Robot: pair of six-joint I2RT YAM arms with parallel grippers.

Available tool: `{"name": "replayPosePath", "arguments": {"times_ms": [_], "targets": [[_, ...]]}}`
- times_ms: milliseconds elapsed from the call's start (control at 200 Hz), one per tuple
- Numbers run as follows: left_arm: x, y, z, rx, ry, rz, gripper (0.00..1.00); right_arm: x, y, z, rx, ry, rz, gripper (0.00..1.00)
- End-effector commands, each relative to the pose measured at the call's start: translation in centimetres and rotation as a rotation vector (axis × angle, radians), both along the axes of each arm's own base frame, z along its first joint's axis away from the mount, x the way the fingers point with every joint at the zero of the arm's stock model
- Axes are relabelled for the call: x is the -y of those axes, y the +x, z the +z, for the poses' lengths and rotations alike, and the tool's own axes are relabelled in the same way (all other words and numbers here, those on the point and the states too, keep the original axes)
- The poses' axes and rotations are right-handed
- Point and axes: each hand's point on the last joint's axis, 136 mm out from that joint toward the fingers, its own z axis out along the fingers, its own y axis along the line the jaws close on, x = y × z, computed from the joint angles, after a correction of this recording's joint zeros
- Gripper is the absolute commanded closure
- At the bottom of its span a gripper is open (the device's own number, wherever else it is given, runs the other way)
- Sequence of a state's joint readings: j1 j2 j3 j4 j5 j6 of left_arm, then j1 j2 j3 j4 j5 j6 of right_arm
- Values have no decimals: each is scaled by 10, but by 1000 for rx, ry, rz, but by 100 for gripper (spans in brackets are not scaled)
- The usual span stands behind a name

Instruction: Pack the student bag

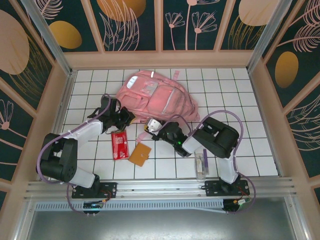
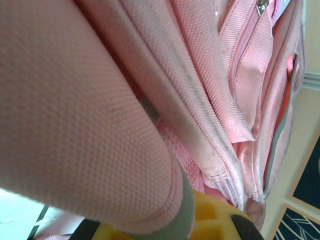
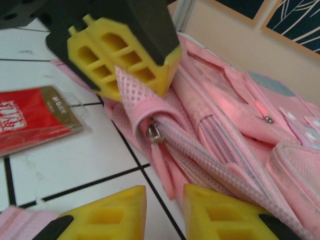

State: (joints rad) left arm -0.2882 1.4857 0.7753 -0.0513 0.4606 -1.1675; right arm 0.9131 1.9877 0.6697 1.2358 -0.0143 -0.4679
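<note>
Left jaws pinching student bag (image 1: 157, 97) edge, right jaws apart, red packet and orange flat item on the table alongside

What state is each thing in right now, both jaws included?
student bag: lying on the table, mesh edge pinched, nearby zip looks closed.
left jaws: shut on the student bag.
right jaws: slightly apart, holding nothing.
red packet: flat on the table, unpacked.
orange flat item: on the table, unpacked.
white item: at the table's near edge, unpacked.

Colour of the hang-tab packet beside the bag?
The packet is red with a gold header; right wrist view shows it best.
</note>
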Motion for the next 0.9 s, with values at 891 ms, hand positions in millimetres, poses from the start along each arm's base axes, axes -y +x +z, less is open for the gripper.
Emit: {"name": "replayPosePath", "arguments": {"times_ms": [891], "targets": [[-35, 43, -4, 77, 219, 9, 100, 26, -3, 21, -123, -29, -33, 100]]}}
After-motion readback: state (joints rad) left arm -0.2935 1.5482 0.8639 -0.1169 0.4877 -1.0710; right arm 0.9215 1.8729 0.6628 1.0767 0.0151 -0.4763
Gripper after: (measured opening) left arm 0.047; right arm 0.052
